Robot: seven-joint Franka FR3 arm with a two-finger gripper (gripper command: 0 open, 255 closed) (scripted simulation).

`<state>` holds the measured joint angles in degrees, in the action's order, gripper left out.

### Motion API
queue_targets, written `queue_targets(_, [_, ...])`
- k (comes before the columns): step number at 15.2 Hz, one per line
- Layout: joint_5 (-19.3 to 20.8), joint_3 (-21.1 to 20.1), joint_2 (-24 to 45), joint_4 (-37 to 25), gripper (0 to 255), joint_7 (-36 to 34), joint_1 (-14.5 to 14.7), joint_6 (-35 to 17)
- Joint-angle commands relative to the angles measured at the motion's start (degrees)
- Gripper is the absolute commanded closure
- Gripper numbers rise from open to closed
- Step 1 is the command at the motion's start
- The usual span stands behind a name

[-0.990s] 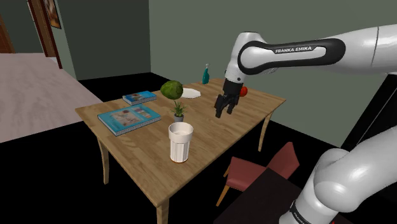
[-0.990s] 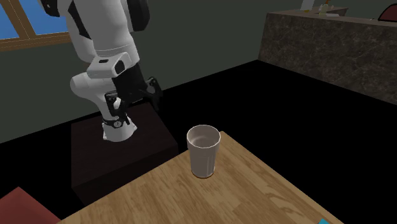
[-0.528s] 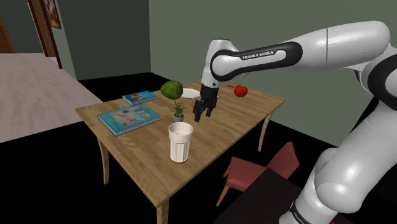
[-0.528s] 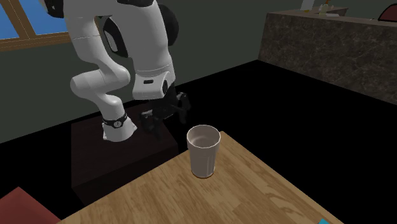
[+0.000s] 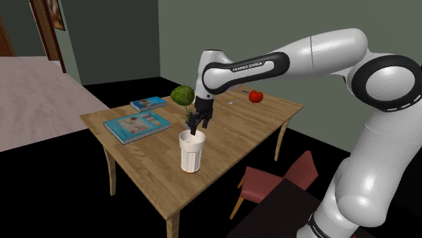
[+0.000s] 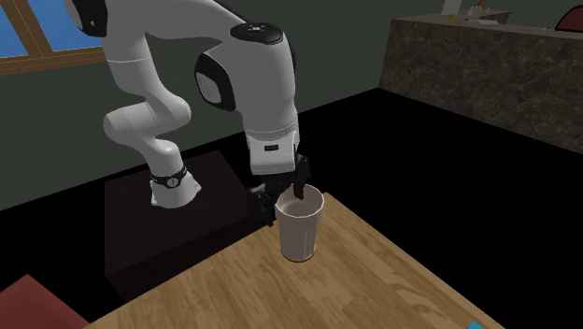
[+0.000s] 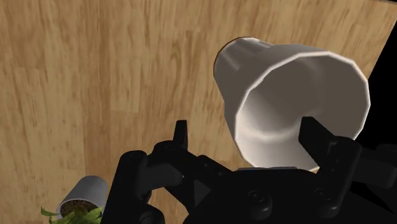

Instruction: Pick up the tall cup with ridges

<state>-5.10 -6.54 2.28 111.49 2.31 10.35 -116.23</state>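
Observation:
The tall white cup point(image 5: 191, 154) with ridged sides stands upright near the front edge of the wooden table point(image 5: 237, 135). My black gripper point(image 5: 197, 125) hangs right at its rim, open. In the second exterior view one finger dips just inside the cup point(image 6: 299, 234) while the other stays outside, so the gripper point(image 6: 278, 196) straddles the rim on the stand's side. The wrist view looks into the cup point(image 7: 299, 95); the gripper point(image 7: 248, 137) has its fingers apart on either side of the near wall, neither pressing on it.
A small potted plant point(image 5: 189, 119) point(image 7: 79, 207) stands just behind the gripper. Two blue books point(image 5: 137, 126) point(image 5: 148, 103), a green round thing point(image 5: 182, 94) and a red fruit point(image 5: 255, 97) lie further back. A red chair point(image 5: 274, 182) stands by the table.
The arm has swung from over the table's far side toward the shoulder view's left and come down to the cup's rim. The fingers have stayed open.

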Motion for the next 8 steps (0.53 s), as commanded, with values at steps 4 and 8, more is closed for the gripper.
queue_targets(4, [0.0, -0.1, 1.4, 2.1, 0, 0.3, 0.1, -3.5])
queue_targets(8, [0.0, -0.1, 1.9, 2.8, 255, 0.3, 0.1, -4.7])
